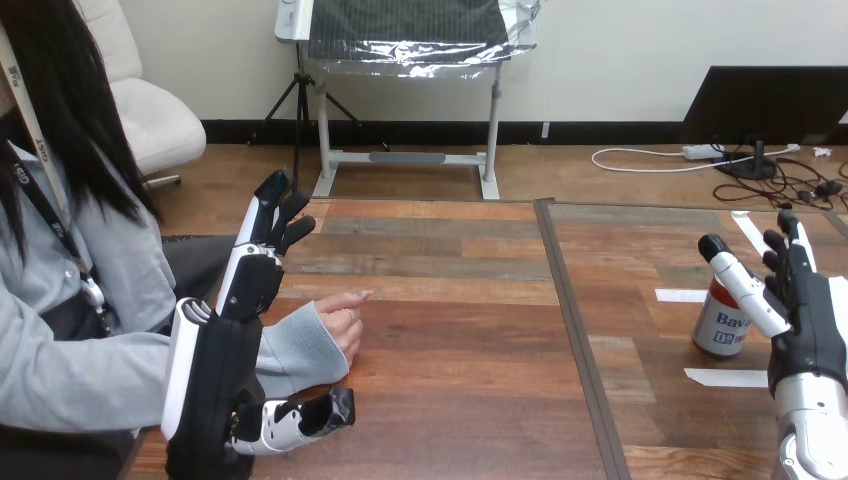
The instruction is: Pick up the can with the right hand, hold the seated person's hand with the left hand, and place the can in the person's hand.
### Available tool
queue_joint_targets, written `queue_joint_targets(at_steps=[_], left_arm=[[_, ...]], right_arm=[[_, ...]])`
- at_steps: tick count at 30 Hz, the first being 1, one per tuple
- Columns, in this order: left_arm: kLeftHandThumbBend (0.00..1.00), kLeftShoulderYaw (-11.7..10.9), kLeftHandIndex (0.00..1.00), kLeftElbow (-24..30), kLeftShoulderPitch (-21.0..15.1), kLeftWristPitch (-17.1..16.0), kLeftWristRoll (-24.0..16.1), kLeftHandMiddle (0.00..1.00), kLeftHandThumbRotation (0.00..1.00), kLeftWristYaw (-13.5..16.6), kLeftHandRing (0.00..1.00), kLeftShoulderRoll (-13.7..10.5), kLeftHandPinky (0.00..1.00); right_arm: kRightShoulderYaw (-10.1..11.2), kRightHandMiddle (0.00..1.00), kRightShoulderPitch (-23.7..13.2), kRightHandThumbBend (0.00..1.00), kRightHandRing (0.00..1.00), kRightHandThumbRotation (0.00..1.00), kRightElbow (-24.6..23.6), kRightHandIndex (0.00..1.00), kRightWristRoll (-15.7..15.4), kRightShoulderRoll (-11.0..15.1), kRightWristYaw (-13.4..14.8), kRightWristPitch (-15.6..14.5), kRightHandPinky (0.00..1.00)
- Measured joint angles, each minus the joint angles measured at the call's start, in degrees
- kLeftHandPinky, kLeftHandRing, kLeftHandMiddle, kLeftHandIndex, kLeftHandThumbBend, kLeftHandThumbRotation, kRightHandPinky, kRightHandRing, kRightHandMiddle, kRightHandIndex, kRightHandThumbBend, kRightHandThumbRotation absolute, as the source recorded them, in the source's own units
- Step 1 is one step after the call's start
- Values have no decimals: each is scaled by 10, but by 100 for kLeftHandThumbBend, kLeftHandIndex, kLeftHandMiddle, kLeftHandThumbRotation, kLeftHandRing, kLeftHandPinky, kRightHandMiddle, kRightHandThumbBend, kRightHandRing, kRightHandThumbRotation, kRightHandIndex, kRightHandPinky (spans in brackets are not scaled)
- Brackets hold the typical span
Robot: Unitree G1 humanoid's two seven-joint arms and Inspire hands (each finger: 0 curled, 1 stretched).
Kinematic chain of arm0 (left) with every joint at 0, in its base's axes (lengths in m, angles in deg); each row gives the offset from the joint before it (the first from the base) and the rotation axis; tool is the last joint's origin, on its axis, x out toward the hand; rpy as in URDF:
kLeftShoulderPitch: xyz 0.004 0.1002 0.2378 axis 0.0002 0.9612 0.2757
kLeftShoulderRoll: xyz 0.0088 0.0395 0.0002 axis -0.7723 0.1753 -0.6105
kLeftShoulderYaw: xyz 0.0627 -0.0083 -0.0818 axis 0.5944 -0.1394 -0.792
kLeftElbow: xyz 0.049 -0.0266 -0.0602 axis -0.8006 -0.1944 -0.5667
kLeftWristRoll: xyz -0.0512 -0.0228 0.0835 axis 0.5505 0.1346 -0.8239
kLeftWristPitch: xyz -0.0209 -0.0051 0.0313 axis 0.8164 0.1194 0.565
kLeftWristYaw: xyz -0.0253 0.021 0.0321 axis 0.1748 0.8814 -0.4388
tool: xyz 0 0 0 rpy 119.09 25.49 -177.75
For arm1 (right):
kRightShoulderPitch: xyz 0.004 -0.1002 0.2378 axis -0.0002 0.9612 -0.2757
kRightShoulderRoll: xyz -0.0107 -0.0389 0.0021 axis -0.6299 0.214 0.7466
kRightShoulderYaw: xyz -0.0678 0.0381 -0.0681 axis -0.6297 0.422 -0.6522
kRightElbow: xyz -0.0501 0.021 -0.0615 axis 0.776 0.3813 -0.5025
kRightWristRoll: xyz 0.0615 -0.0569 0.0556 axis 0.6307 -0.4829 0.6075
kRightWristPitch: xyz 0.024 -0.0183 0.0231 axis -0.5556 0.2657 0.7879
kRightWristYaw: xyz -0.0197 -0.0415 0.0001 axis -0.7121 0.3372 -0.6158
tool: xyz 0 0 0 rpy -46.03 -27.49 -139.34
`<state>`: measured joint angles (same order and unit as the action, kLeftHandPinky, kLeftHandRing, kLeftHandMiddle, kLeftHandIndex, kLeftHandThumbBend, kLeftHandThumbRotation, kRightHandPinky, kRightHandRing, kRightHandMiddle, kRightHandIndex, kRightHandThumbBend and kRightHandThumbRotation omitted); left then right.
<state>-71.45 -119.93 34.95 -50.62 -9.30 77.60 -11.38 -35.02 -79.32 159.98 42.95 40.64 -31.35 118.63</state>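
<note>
Can (pixel 722 322) stood upright on worktop (pixel 450 400), far right side. Left hand (pixel 235 330) was open, fingers (pixel 272 215) straight up, beside person's hand (pixel 340 320) at left; thumb lay below sleeve (pixel 290 350). Right hand (pixel 805 320) was wide open just beside can, thumb across its top.

Head camera looks forward and down across the wooden table (pixel 455 345).

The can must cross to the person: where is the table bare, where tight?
Bare: from the person's hand to the centre seam, and from the seam to the can. Crowded: the right edge, with can, right hand and tape strips; the left edge, with the left hand by the person's hand.
</note>
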Motion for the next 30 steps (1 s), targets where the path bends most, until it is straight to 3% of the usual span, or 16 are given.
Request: queue_joint_targets(at_steps=[14, 30], left_arm=[[100, 0, 96, 0, 0, -2, 1, 97, 74, 0, 93, 0, 88], [100, 1, 95, 0, 0, -2, 2, 97, 73, -1, 94, 0, 87]], right_arm=[[-1, 95, 0, 100, 95, 59, 4, 99, -2, 0, 1, -21, 95], [-16, 93, 0, 100, 92, 59, 14, 98, -27, 8, 22, -51, 89]])
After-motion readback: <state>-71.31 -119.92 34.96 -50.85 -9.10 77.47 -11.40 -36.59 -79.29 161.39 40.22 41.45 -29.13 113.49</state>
